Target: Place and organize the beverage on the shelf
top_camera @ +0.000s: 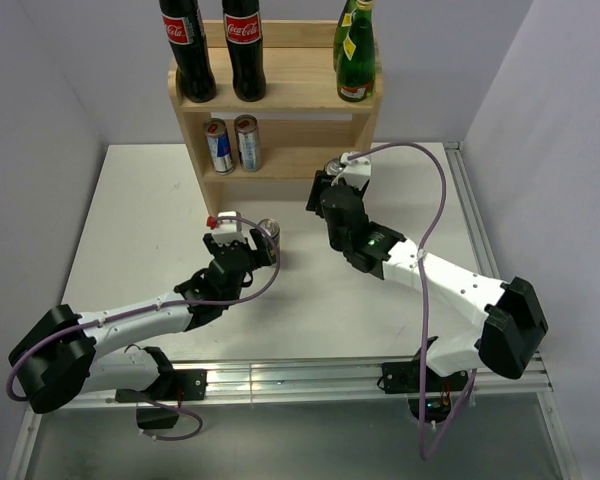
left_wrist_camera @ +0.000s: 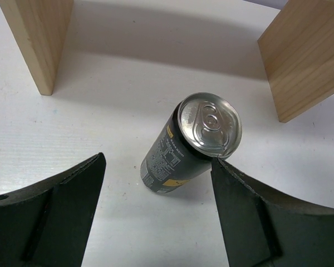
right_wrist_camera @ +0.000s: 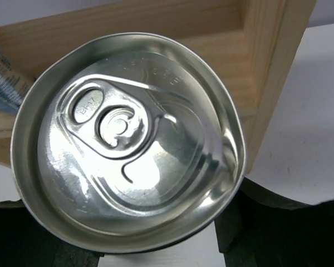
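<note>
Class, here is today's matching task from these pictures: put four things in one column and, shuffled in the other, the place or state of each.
1 cola bottles
2 green bottles
3 left gripper
4 right gripper

A shut on a can
B shelf's top tier, left side
C open, a dark can on the table beyond its fingers
D shelf's top tier, right side

Pairs: 1-B, 2-D, 3-C, 4-A

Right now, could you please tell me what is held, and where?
The right gripper holds a silver-topped metal can by its sides; the open left gripper holds nothing.
</note>
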Tool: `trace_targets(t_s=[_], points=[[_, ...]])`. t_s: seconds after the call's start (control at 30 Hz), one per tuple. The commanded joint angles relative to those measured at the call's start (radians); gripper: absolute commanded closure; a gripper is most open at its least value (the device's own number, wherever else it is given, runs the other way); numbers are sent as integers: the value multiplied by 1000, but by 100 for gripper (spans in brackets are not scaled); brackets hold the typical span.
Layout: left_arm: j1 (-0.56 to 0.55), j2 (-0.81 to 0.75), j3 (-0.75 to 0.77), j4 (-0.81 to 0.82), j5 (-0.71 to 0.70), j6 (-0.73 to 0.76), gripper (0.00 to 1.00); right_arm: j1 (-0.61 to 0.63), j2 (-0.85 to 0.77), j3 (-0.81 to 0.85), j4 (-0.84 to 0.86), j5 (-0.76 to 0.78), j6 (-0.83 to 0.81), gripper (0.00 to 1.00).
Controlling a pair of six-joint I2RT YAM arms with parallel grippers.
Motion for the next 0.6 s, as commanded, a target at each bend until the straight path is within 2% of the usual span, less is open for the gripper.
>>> trace_targets(t_s=[0.0,0.3,0.57], points=[[-3,-29,-16,30,-15,-5,18,-44,4,99,32,51,-52,100],[-3,-38,-22,35,-13,-7,18,-150,105,227,48,-9,-86,100],[-3,-35,-26,41,-13,-8,18,-187,169,345,35,-29,-104,100]])
